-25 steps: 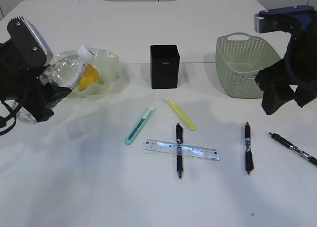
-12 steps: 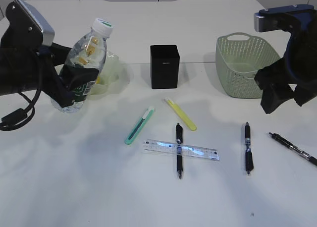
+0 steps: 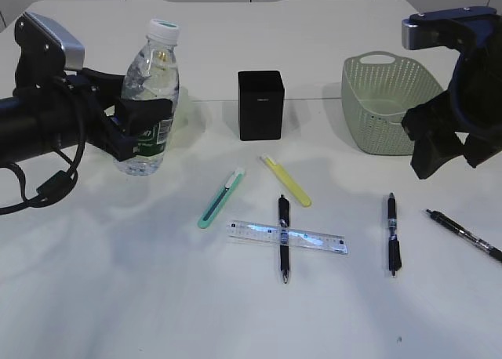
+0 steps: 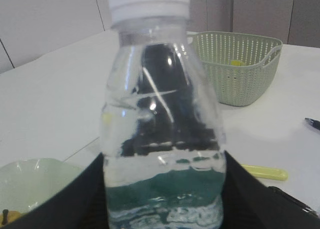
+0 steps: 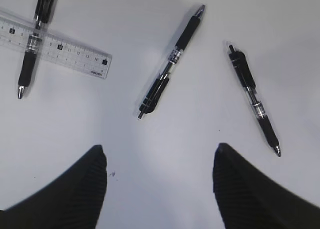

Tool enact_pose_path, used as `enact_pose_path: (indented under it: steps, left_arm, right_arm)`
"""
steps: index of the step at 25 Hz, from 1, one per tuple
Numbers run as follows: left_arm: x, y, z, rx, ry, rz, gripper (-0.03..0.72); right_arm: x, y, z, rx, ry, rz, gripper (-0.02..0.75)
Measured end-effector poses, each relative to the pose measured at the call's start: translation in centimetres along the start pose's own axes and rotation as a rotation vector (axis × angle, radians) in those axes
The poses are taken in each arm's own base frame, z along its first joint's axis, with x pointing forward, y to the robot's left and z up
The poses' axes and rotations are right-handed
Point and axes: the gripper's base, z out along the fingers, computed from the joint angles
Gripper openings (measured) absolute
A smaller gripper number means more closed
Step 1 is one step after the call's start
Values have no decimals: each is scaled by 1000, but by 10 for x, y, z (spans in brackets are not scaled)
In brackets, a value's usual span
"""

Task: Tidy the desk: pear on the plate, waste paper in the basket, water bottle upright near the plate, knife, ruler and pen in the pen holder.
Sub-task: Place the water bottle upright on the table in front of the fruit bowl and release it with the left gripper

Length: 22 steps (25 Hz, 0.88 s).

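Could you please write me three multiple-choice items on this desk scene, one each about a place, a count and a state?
1. Where does the clear ruler lie?
A. across a black pen
B. inside the basket
C. on the plate

2. How many black pens lie on the table?
A. one
B. three
C. five

3. How is the water bottle now?
A. lying on its side
B. upright in the left gripper
C. standing in the pen holder

Answers:
1 A, the ruler crosses the leftmost pen.
2 B, two more pens lie to the right.
3 B, its cap points up and the jaws clasp its label.
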Motion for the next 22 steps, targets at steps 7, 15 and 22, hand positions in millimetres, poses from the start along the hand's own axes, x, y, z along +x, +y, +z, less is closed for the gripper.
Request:
enact_pose_path:
  steps: [7, 15, 22]
  left_arm:
    - [14, 1, 8, 17, -74, -68, 380]
    - [50, 2, 20, 7, -61, -169, 380]
    - [71, 4, 25, -25, -23, -225, 380]
  right_arm:
    - [0, 0, 0, -2, -4, 1, 494]
    - [0, 0, 0, -4, -3, 15, 494]
    - [0, 1, 0, -7, -3, 28, 494]
